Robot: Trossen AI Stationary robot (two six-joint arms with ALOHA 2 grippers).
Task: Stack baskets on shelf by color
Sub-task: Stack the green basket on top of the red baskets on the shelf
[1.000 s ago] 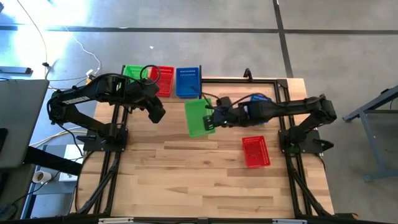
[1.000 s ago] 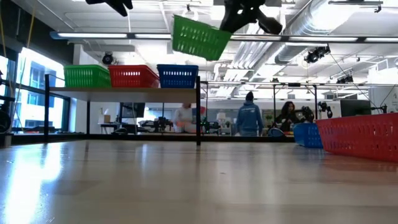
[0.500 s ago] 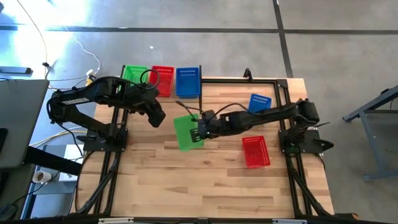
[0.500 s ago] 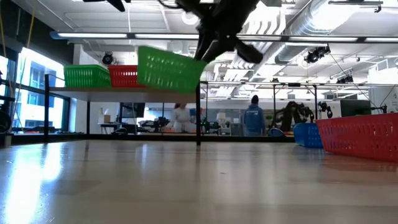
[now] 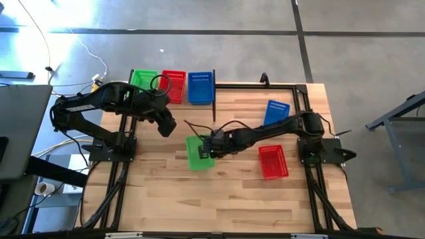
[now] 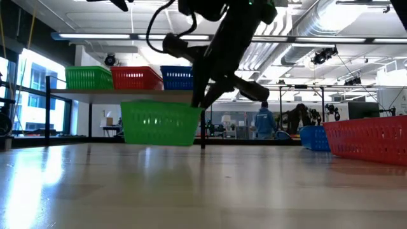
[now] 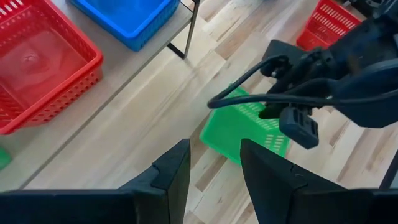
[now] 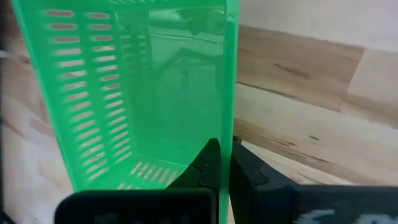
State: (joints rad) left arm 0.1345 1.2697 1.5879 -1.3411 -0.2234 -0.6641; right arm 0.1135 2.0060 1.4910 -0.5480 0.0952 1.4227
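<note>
On the wooden surface (image 5: 199,192), right end effector (image 5: 211,147) clamps a green basket (image 5: 198,152) wall; left end effector (image 5: 170,125) slightly parted; distant people indistinct beyond the shelf (image 6: 127,93).

Hidden, cropped or illegible items

My right arm covers one end of the green basket (image 5: 198,153) from above; in my left wrist view the shelf's red basket (image 7: 37,68) and blue basket (image 7: 134,18) run off the edge. People (image 6: 262,122) beyond the table are too small to make out.
</note>
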